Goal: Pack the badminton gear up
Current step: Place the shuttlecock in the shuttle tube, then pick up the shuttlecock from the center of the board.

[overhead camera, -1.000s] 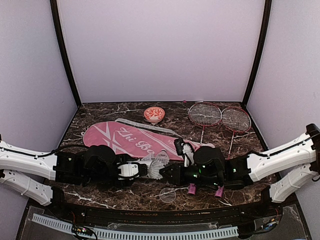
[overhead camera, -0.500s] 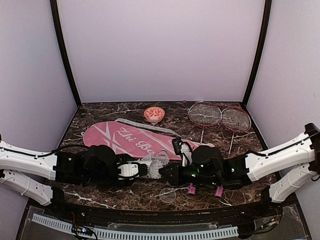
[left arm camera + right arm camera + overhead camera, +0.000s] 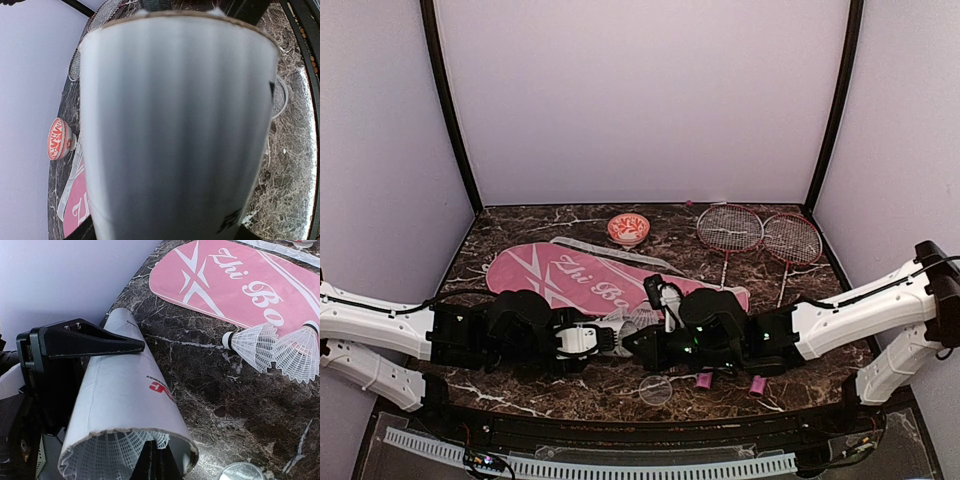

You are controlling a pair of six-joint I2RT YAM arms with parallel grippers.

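- left gripper (image 3: 592, 340): clamped around the long white tube (image 3: 125, 400) from the side, jaws spread to the tube's width; one black finger (image 3: 90, 342) lies along the top of the tube.
- long white tube: held lying roughly level above the table's (image 3: 520, 225) near middle, open mouth toward the right arm; red print on its side.
- right gripper (image 3: 154, 462): fingers pressed fully together, tips at the tube's open mouth; nothing seen between them.
- shuttlecock, in tube (image 3: 115, 452): white feather skirt visible just inside the mouth.
- shuttlecocks, loose, two (image 3: 252, 346) (image 3: 300, 354): lying on their sides at the near edge of the cover, side by side.
- pink "zhi bo" racket cover (image 3: 560, 272): flat on the marble, behind both grippers.
- rackets, two (image 3: 730, 228) (image 3: 792, 238): red frames, lying side by side at the far right, handles running toward the near edge under the right arm.
- patterned bowl (image 3: 628, 229): red and white, upright at the far middle.
- clear round lid (image 3: 655, 390): flat on the table, near the front edge.
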